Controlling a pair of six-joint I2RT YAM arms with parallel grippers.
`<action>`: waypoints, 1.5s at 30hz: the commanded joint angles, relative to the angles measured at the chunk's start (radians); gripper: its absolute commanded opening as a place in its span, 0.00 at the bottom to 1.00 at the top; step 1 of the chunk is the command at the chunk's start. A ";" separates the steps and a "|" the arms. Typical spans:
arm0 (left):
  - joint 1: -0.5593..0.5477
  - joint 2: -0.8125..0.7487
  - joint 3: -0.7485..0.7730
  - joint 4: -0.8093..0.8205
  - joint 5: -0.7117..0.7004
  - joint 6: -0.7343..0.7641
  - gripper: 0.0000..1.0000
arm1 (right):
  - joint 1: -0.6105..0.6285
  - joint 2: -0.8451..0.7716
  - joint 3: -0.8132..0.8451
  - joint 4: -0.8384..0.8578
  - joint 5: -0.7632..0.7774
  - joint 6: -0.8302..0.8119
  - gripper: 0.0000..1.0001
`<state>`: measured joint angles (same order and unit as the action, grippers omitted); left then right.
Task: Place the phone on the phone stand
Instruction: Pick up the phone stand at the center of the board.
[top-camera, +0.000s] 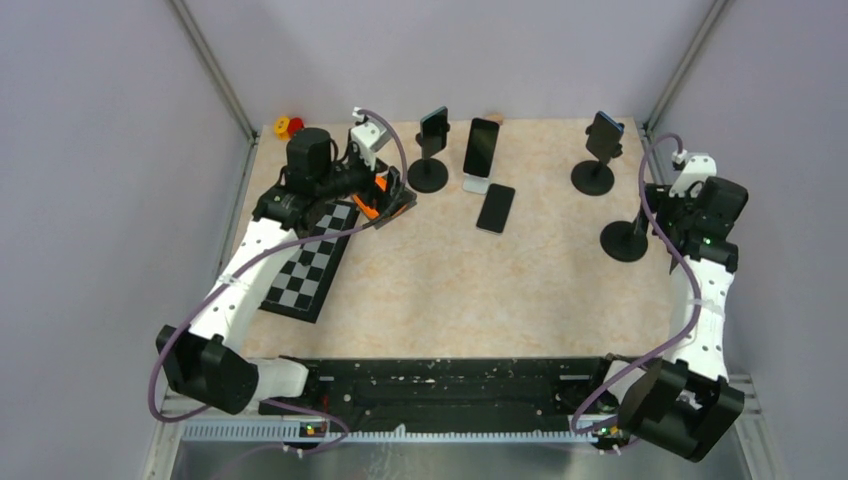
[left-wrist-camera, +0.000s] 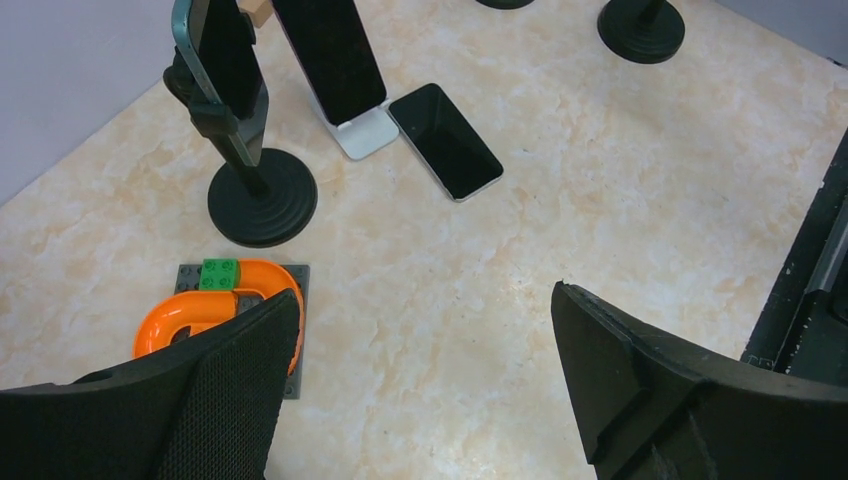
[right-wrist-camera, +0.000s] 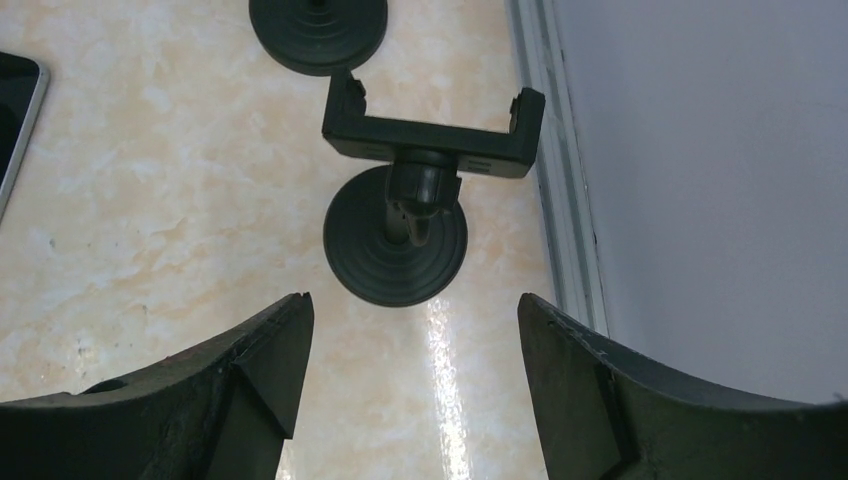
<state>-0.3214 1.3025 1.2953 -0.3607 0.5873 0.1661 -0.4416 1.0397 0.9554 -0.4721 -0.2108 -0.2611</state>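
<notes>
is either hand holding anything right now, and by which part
Nothing is held. Both the left hand and the right hand are open and empty; the loose phone lies flat on the table.

The phone (top-camera: 495, 208) is a slim dark slab with a pale rim. It lies flat, screen up and slightly askew, toward the back middle of the bench (top-camera: 450, 290). The stand (right-wrist-camera: 397, 245) is black, with a round ribbed base, a short stem and an empty U-shaped clamp on top. It stands upright near the bench's right edge, well apart from the phone
</notes>
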 joint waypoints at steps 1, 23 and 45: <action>0.002 -0.029 -0.004 0.037 0.035 -0.021 0.99 | -0.005 0.055 0.004 0.128 0.000 0.000 0.75; 0.002 -0.072 -0.088 0.080 0.036 -0.032 0.99 | -0.005 0.196 0.032 0.277 -0.019 0.078 0.40; 0.002 -0.152 -0.139 0.015 0.107 0.034 0.99 | -0.004 0.116 0.039 0.242 -0.466 -0.027 0.00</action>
<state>-0.3214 1.2041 1.1629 -0.3302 0.6403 0.1600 -0.4419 1.2339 0.9554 -0.2661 -0.4404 -0.2306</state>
